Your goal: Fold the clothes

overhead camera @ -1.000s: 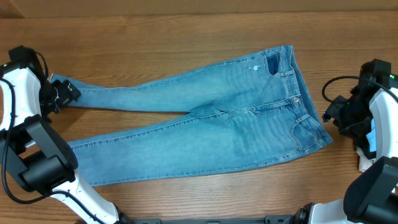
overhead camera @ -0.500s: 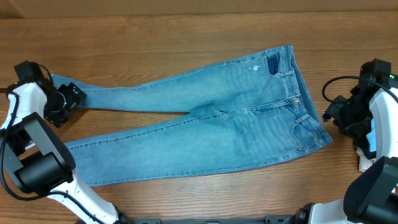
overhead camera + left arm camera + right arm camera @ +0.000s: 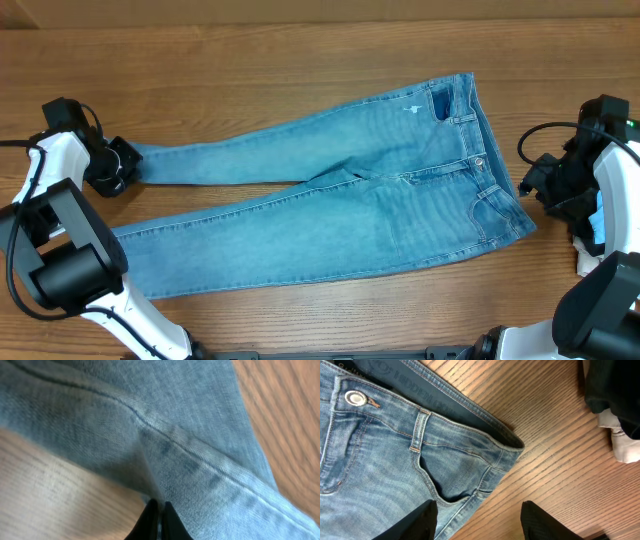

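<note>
The clothes, a pair of light blue jeans (image 3: 350,200), lie flat on the wooden table with the waistband to the right and both legs stretching left. My left gripper (image 3: 122,163) is at the cuff end of the far leg. In the left wrist view it (image 3: 159,507) is shut, pinching a fold of denim (image 3: 175,435). My right gripper (image 3: 528,187) hovers just off the waistband's near corner. It (image 3: 479,512) stands open over the jeans' edge by the front pocket (image 3: 445,475), with nothing between its fingers. The waist button (image 3: 354,398) shows at the upper left.
A white and dark bundle (image 3: 620,410) lies on the table right of the waistband, close to my right arm (image 3: 588,250). Bare wood (image 3: 250,70) runs along the far side beyond the jeans.
My left gripper slid right onto the far leg's cuff and shut on the denim, pulling the cuff end slightly right. The right arm has not moved.
</note>
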{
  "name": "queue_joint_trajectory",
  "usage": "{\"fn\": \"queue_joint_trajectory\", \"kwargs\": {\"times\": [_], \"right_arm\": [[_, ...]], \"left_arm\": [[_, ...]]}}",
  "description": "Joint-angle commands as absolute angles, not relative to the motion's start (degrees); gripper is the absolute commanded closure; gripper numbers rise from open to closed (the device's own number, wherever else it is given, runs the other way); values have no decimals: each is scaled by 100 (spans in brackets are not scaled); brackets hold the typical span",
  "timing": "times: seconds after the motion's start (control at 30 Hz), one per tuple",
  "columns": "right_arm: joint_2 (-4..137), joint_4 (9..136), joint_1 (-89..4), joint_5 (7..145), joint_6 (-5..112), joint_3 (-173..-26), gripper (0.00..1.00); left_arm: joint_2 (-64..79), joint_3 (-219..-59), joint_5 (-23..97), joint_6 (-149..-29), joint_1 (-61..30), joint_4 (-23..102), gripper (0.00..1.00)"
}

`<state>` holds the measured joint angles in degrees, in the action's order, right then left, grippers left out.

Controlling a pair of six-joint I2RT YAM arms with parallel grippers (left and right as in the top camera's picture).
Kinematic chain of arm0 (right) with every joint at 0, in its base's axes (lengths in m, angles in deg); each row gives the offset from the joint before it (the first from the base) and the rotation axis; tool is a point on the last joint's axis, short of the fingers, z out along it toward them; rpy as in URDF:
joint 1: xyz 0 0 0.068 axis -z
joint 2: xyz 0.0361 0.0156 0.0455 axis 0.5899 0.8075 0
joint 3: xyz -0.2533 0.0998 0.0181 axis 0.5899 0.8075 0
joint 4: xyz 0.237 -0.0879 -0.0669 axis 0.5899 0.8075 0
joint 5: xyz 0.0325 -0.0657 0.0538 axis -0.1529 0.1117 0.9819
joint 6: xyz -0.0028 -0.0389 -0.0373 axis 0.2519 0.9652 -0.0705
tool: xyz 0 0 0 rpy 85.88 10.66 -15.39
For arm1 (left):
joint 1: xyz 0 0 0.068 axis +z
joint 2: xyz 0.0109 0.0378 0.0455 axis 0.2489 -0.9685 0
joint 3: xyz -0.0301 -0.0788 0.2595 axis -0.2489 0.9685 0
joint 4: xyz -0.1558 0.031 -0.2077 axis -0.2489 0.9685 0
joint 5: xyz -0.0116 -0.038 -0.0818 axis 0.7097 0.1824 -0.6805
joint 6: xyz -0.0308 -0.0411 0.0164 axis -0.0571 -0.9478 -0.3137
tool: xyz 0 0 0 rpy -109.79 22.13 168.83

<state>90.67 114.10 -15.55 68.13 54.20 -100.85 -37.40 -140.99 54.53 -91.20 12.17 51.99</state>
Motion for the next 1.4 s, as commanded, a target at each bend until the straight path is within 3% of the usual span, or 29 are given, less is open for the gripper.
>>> {"fn": "queue_joint_trajectory", "kwargs": {"times": [0.0, 0.13, 0.27, 0.5, 0.57, 0.63, 0.77, 0.97, 1.03, 1.07, 1.33, 1.37], "right_arm": [[9004, 11364, -1535, 6822, 5440, -10170, 42], [9004, 11366, -1535, 6824, 5440, -10170, 42], [9004, 11364, -1535, 6826, 5440, -10170, 42], [9004, 11428, -1535, 6826, 5440, -10170, 42], [9004, 11447, -1535, 6829, 5438, -10170, 42], [9004, 11487, -1535, 6826, 5440, -10170, 42], [9004, 11467, -1535, 6826, 5440, -10170, 42], [9004, 11421, -1535, 6826, 5440, -10170, 42], [9004, 11410, -1535, 6829, 5438, -10170, 42], [9004, 11417, -1535, 6829, 5440, -10170, 42], [9004, 11423, -1535, 6824, 5440, -10170, 42], [9004, 11421, -1535, 6826, 5440, -10170, 42]], "left_arm": [[-2289, -14246, 5236, -8973, 1178, 6372, 96], [-973, -14248, 5732, -8973, 1095, 8020, 96], [-947, -14246, 6148, -8973, 1093, 8831, 96], [-2359, -14239, 6910, -9017, 1095, 6416, 93], [-3086, -14241, 6860, -9008, 1095, 5570, 21], [-3515, -14243, 6233, -8928, 1102, 5345, 0], [-3628, -14243, 6349, -8925, 1106, 6141, 0], [-2494, -14241, 6731, -8995, 1106, 7212, 0], [-2450, -14222, 6996, -9041, 1106, 7087, 2], [-2546, -14053, 7002, -9039, 1106, 6879, 10], [-3462, -13367, 6163, -9061, 1099, 5684, 11], [-3572, -13367, 6141, -9059, 1099, 5454, 19]]}}
